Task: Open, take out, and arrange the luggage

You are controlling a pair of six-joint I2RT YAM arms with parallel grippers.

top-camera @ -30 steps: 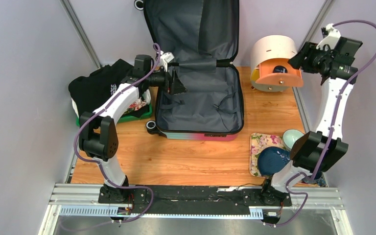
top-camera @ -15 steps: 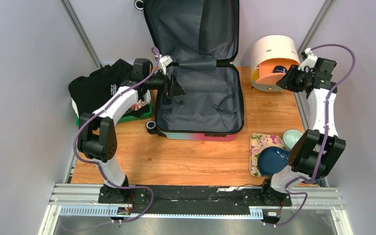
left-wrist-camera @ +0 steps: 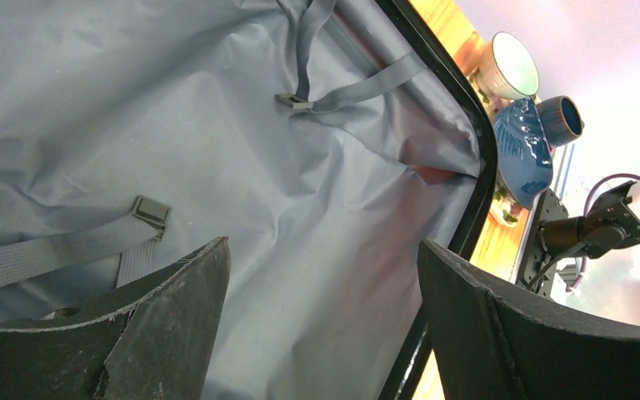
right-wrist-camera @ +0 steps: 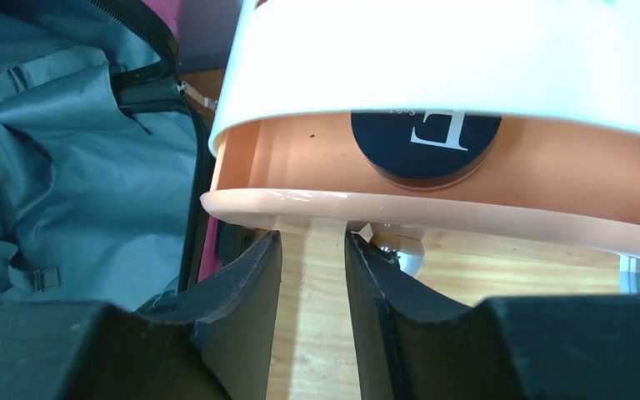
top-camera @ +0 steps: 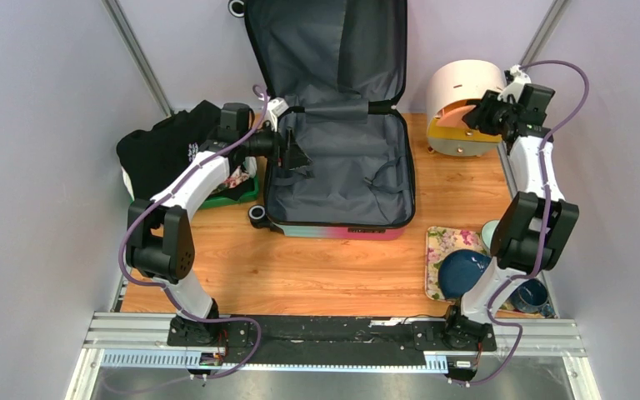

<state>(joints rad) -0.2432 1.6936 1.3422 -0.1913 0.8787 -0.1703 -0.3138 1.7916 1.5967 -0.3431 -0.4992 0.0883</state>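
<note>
Right jaws moved to round container [top-camera: 457, 83], maybe gripping its rim, left jaws spread over luggage [top-camera: 346, 179]

The top external camera hangs high above and behind the arm bases [top-camera: 190, 327], looking steeply down and toward the far wall, so it takes in the whole surface [top-camera: 317, 267]. The left wrist camera sits close over the open luggage [left-wrist-camera: 175, 125], looking between its own jaws across the grey lining toward the near right, where the blue dish [left-wrist-camera: 521, 150] shows. The right wrist camera sits low at the far right, very near the round container [right-wrist-camera: 467, 50], facing it. Both wrist views share the luggage lining.
</note>
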